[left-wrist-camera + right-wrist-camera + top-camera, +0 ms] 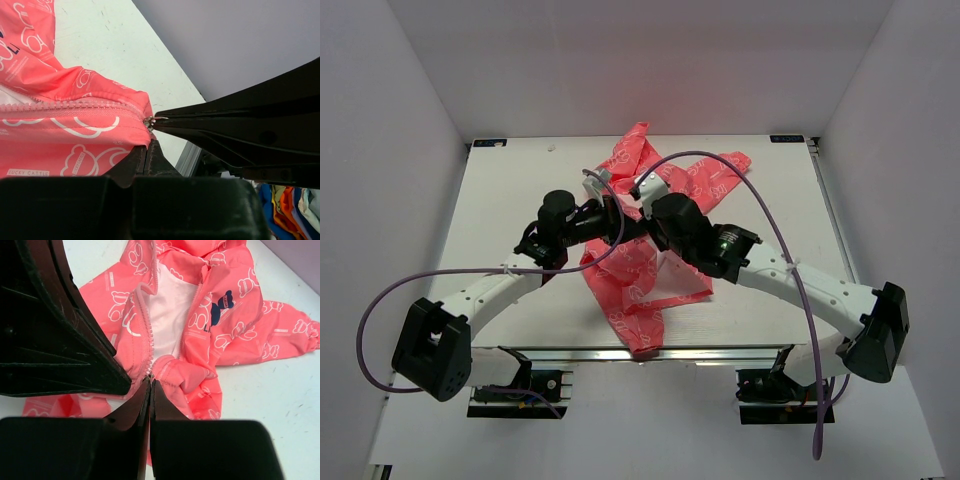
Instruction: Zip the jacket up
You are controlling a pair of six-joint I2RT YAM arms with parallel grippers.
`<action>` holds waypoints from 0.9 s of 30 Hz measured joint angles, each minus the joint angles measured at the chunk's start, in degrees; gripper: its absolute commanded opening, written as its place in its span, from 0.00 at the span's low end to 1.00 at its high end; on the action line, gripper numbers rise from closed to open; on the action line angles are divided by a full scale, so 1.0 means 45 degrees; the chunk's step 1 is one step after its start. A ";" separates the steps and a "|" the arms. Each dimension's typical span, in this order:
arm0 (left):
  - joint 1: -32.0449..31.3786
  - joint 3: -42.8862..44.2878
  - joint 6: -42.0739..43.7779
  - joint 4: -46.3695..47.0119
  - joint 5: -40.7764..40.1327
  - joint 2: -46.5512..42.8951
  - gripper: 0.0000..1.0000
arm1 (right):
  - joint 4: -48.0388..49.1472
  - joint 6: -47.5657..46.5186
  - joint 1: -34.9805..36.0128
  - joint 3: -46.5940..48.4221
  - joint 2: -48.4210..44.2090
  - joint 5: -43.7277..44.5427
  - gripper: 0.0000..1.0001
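The coral-pink jacket [640, 275] with white outline motifs lies crumpled at the table's middle. In the right wrist view the jacket [220, 325] is open above the slider, showing white lining [167, 315] and a dark print [221, 307]. My right gripper [151, 381] is shut on the zipper pull [151, 374] at the zipper's lower end. My left gripper [146, 146] is shut on the jacket hem [135, 137] just beside the metal slider [148, 122]. The two grippers meet tip to tip in the top view, left gripper [616, 222] and right gripper [642, 222].
The white table [510, 200] is boxed in by white walls on three sides. A metal rail [720, 352] runs along the front edge. Purple cables [760, 200] loop over both arms. Coloured cloth [295, 210] shows past the table edge.
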 measured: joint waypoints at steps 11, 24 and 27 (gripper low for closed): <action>-0.0058 0.0364 0.0544 -0.1336 -0.0058 0.0092 0.00 | -0.0136 -0.3925 0.0029 -0.0457 0.0170 -0.0243 0.00; 0.0029 0.1341 0.1020 -0.1894 -0.0850 0.0471 0.00 | 0.5100 -0.5450 0.0330 -0.2166 0.0520 0.2506 0.00; 0.0087 0.1783 0.1292 -0.2608 -0.1506 0.0466 0.00 | 0.5149 -0.5935 0.0393 -0.1598 0.1137 0.2909 0.00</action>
